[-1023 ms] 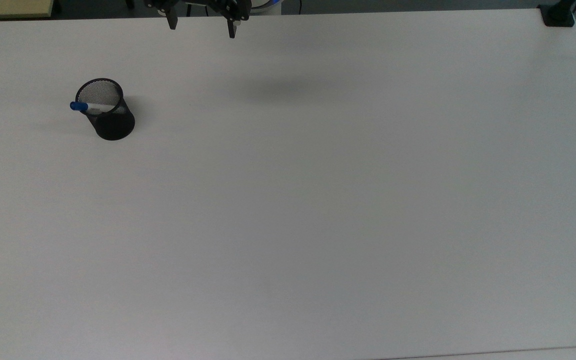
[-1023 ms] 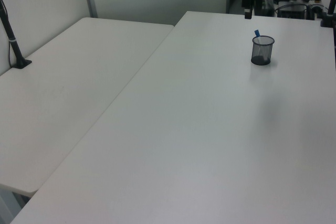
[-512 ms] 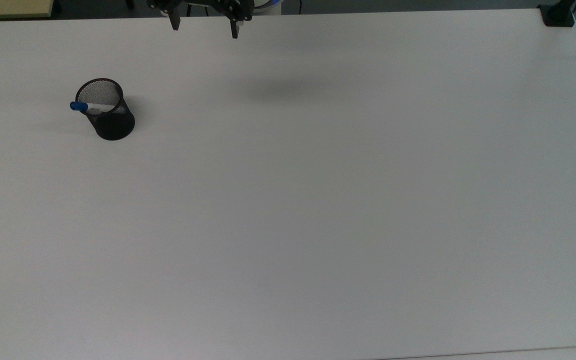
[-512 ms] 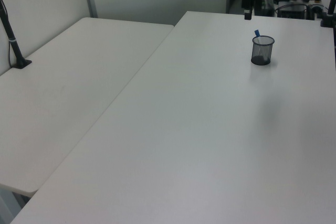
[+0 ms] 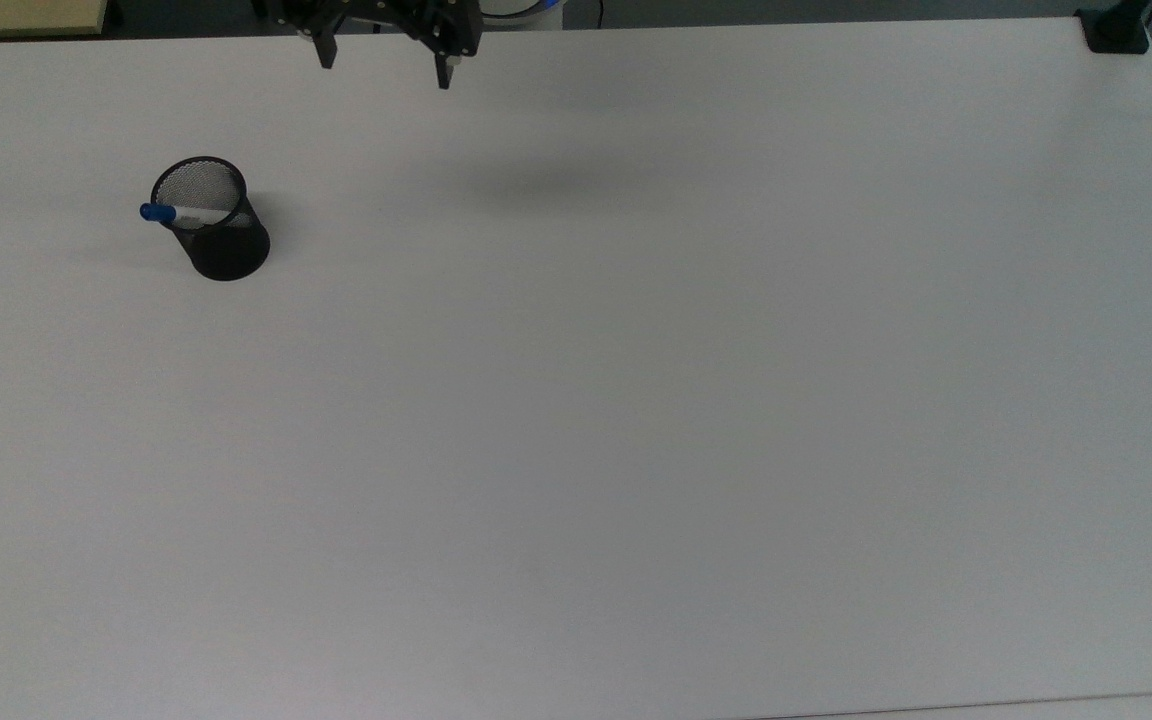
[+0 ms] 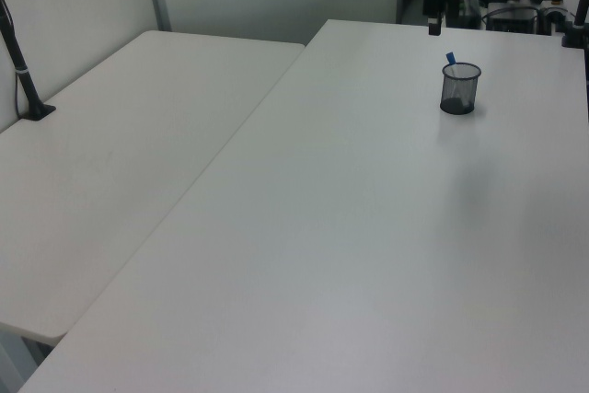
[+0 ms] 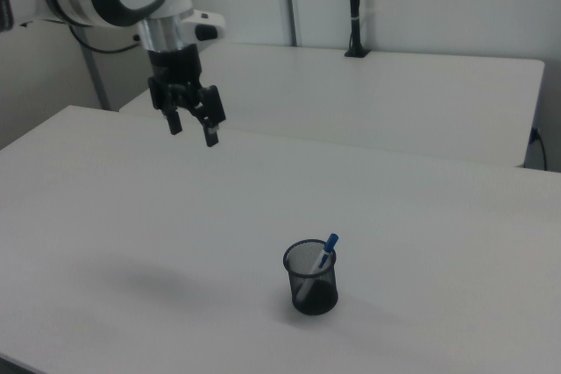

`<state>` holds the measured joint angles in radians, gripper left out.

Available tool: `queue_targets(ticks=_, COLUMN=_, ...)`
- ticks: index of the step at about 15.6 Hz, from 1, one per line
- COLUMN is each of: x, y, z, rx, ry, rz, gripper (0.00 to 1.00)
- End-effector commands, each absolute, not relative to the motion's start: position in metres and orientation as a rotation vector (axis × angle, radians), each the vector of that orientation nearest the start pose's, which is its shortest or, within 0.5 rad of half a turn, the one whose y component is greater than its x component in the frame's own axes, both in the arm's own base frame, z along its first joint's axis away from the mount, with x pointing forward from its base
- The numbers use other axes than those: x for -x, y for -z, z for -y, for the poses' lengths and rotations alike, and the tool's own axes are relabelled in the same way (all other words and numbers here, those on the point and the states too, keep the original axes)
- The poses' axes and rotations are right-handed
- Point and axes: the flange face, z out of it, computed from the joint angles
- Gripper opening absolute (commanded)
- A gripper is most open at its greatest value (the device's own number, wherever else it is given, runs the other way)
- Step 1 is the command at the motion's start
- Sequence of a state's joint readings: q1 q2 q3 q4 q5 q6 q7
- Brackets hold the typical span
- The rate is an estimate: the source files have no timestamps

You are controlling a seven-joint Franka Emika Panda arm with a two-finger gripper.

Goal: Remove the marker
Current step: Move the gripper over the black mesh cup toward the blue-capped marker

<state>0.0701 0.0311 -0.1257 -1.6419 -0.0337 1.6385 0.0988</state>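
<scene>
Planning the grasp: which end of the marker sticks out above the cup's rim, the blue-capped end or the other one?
The blue-capped end of the marker sticks out above the mesh cup; the white barrel slants down inside, its other end low in the cup.

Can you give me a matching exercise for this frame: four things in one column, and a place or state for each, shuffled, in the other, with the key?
Things:
1. marker
2. mesh cup
3. gripper
4. black post

Places or states:
A. stands upright on the white table
B. open, in the air above the table, holding nothing
C. leans inside the cup, blue cap above the rim
D. stands on the farther table in the right view

Pairs: 1-C, 2-A, 3-B, 4-D
</scene>
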Motion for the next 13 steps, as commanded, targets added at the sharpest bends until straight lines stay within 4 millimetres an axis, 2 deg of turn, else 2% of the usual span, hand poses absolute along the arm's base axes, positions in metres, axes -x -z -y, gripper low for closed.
queue_targets(ticks=1, x=-0.58, y=-0.563, z=0.074, rx=3.184, ry=0.024, rz=-0.238, gripper=1.0)
queue_targets(ticks=5, x=-0.595, y=-0.527, z=0.096, rx=3.179, ry=-0.051, rz=-0.24, gripper=1.0)
queue_targets(ticks=7, x=-0.602, y=-0.522, z=0.112, rx=3.183, ry=-0.022, rz=-0.251, gripper=1.0)
queue_targets(ticks=10, x=-0.608, y=-0.501, z=0.147, rx=3.186, ry=-0.008, rz=-0.314, gripper=1.0)
queue_targets(ticks=13, x=-0.604, y=-0.497, z=0.197, rx=3.183, ry=0.07, rz=-0.405, gripper=0.95)
